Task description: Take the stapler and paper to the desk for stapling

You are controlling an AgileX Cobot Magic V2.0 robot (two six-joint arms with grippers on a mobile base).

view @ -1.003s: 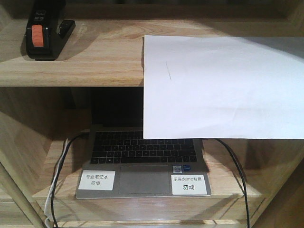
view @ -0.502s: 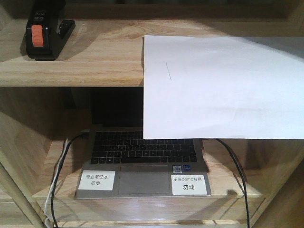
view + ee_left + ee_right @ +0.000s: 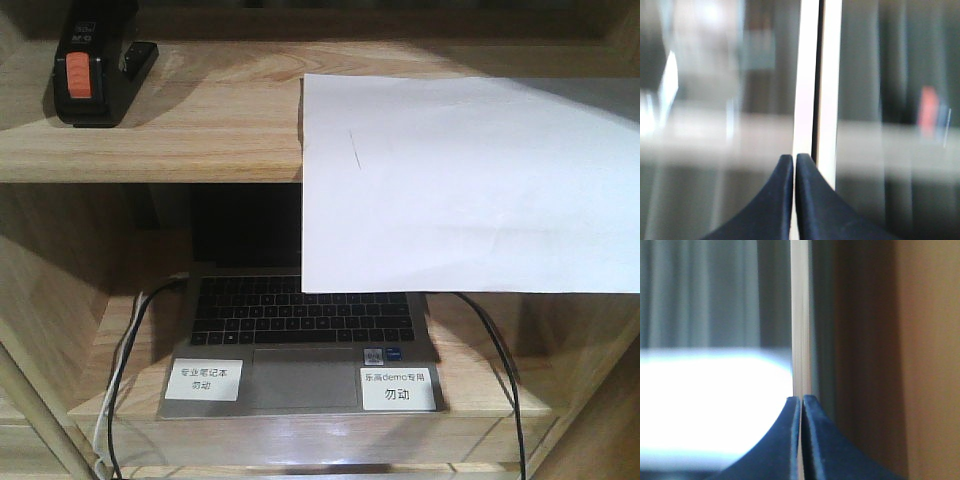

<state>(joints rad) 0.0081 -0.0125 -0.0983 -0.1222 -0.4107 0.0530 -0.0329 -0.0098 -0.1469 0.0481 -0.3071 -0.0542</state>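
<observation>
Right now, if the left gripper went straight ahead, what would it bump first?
Probably the pale upright strip dead ahead of the shut left gripper; the view is too blurred to tell what it is or how near.

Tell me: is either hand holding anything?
Nothing. Left hand and right hand are shut empty; the black stapler and white paper sheet lie on the wooden shelf.

Counting now: one stapler (image 3: 93, 66), one sheet of paper (image 3: 470, 185), one laptop (image 3: 300, 345), two white labels (image 3: 205, 380), three cables (image 3: 503, 375).
</observation>
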